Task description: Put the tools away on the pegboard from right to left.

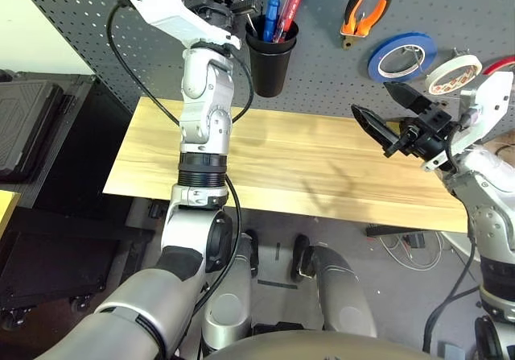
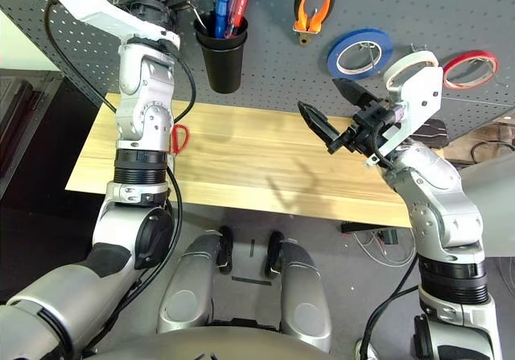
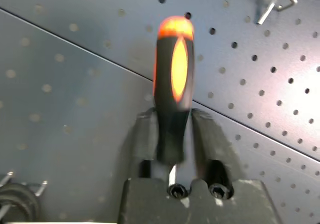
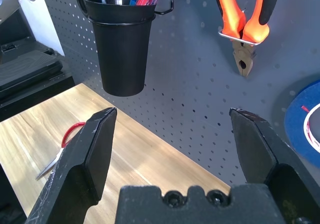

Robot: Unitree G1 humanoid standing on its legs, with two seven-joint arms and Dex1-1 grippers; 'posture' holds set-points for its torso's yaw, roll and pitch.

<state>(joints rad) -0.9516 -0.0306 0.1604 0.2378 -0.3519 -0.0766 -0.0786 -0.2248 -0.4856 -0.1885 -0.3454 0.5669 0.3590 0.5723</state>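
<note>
The left gripper (image 3: 172,149) holds the slim black-and-orange-handled screwdriver (image 3: 173,83) between narrow fingers, high beside the black cup (image 1: 272,62) for dropping in; right gripper (image 4: 172,149) waits wide open.

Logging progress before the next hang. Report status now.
Left tool shut on screwdriver, up by the cup. Right tool open, over table. Pliers, cream tape hung; red scissors on table. Cup already holds pens.

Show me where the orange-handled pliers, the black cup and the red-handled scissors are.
orange-handled pliers (image 4: 245,18), right wrist view, on the handles just above the hook.
black cup (image 4: 122,48), right wrist view, on the middle of its side wall.
red-handled scissors (image 2: 179,138), right eye view, on the red handle loop lying on the table.
</note>
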